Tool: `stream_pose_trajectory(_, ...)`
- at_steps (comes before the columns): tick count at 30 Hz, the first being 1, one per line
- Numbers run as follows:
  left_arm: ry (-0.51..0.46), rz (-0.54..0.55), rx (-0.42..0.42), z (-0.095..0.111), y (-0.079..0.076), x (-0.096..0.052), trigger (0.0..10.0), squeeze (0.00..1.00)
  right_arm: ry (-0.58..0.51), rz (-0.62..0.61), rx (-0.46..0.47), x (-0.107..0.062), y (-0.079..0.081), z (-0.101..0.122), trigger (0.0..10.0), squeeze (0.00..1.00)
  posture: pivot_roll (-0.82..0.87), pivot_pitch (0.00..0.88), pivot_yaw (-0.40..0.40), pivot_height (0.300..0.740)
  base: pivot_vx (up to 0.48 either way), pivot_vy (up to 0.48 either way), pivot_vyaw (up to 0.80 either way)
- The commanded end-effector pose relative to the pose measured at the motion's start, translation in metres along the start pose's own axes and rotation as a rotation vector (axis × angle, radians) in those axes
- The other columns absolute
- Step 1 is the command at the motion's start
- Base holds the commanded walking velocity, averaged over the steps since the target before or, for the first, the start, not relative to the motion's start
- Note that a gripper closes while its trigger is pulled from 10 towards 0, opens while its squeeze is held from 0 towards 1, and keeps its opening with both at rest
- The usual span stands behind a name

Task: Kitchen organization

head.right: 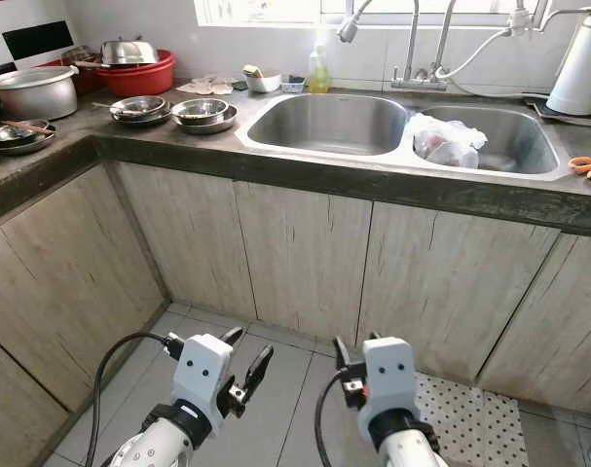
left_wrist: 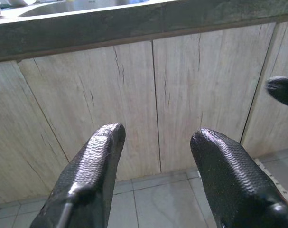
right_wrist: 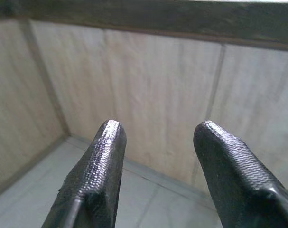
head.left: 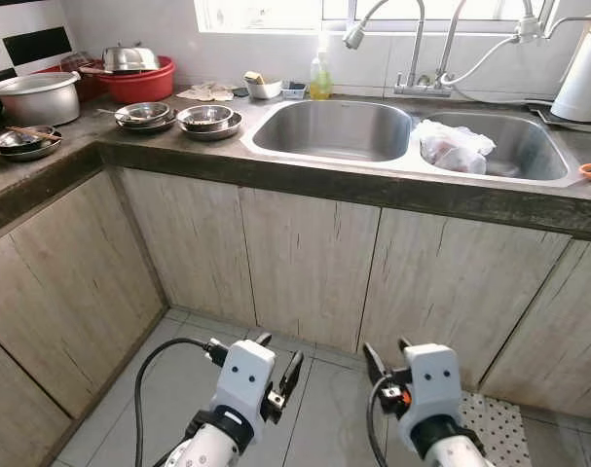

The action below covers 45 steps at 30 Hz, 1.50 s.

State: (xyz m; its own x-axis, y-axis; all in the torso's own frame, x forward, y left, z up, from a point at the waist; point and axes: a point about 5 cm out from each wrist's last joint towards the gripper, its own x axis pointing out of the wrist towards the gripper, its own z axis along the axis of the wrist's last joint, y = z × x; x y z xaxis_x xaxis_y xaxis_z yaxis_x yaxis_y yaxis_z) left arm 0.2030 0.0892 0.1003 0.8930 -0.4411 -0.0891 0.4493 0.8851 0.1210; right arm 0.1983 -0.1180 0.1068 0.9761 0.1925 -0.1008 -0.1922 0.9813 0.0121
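A: Where are the arms?

B: The left gripper [head.left: 279,362] and the right gripper [head.left: 385,358] are both held low in front of the pale wooden cabinet doors [head.left: 310,263], above the grey tiled floor [head.left: 319,409]. Each has its 2 black fingers spread apart with nothing between them.

A: And above the doors?

B: A dark stone countertop [head.left: 373,185] carrying a stainless steel double sink [head.left: 412,161]. The robot's left basin is bare; the right one holds a crumpled clear plastic bag [head.left: 454,146].

A: The dishes?

B: Stacked round steel bowls [head.left: 209,120] sit just left of the sink, with more steel bowls [head.left: 144,116] beside them. Further left are a red plastic basin with a steel lid [head.left: 131,73] and a large steel pot [head.left: 37,95]. A yellow soap bottle [head.left: 320,78] stands behind the sink, and a white kettle [head.left: 585,73] stands at the far right.
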Motion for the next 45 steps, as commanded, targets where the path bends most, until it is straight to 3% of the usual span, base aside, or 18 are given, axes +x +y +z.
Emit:
stream_pose_trajectory(1,-0.015,0.003,0.02,0.002,0.002,0.001,10.0,0.0,-0.053,-0.008,-0.024,0.003,0.002,0.007,10.0,0.0,0.02,0.0,-0.003,0.74,0.0,0.0,0.0)
stream_pose_trajectory(8,-0.012,0.055,-0.018,0.001,0.008,0.004,10.0,0.0,-0.071,-0.009,-0.017,0.011,0.0,0.01,10.0,0.0,0.03,0.0,-0.009,0.74,0.0,0.0,0.0)
stream_pose_trajectory(14,-0.004,0.087,-0.016,-0.001,0.011,0.006,10.0,0.0,-0.064,0.006,-0.022,0.011,0.003,0.008,10.0,0.0,0.03,0.0,-0.012,0.74,0.0,0.0,0.8)
stream_pose_trajectory(33,0.001,0.076,-0.015,-0.002,0.01,0.008,10.0,0.0,-0.045,0.016,-0.021,0.013,0.006,0.003,10.0,0.0,0.03,0.0,-0.01,0.74,0.345,0.0,0.8)
stream_pose_trajectory(45,-0.001,0.079,-0.019,-0.002,0.009,0.009,10.0,0.0,-0.033,0.02,-0.004,0.014,0.007,0.0,10.0,0.0,0.04,0.0,-0.009,0.74,0.37,0.0,0.0)
